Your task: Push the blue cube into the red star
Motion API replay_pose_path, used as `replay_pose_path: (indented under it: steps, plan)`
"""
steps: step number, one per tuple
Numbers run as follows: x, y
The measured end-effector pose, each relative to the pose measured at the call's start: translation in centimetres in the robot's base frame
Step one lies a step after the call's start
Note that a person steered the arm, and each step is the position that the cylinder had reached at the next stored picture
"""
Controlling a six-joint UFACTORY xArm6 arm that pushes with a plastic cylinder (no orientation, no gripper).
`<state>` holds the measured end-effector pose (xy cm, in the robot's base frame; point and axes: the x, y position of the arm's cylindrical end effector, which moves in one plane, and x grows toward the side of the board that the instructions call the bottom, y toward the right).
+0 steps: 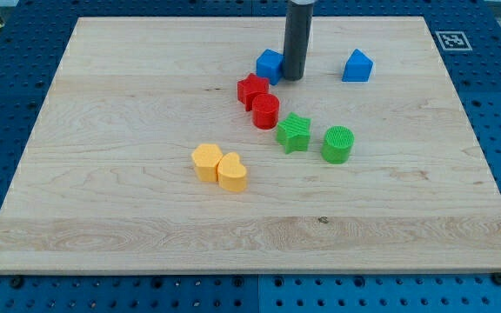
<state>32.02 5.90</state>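
Note:
The blue cube (269, 64) sits near the view's top centre of the wooden board. The red star (252, 90) lies just below and left of it, nearly touching its lower corner. My tip (292, 77) is the lower end of the dark rod, standing right against the blue cube's right side. A red cylinder (266, 112) touches the red star on its lower right.
A second blue block, house-shaped (357, 66), lies to the right of my tip. A green star (293, 132) and a green cylinder (337, 144) sit below the red blocks. Two yellow blocks (207, 162) (232, 172) touch at centre left. The board (103, 217) has blue pegboard around it.

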Motion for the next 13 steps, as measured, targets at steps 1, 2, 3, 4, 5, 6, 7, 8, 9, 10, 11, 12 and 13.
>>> replay_pose_path:
  steps: [1, 2, 3, 4, 5, 6, 7, 8, 9, 10, 11, 12, 13]
  plan:
    - [-4.4, 0.1]
    - [-8.3, 0.1]
    - [-10.7, -0.4]
    - [-11.3, -3.9]
    - [-10.6, -4.5]
    - [-8.2, -4.5]
    - [-5.3, -3.7]
    - [-2.5, -3.6]
    - [-0.4, -3.6]
    - [-0.4, -3.6]
    - [-0.4, -3.6]
    - [-0.4, -3.6]
    - [-0.4, -3.6]
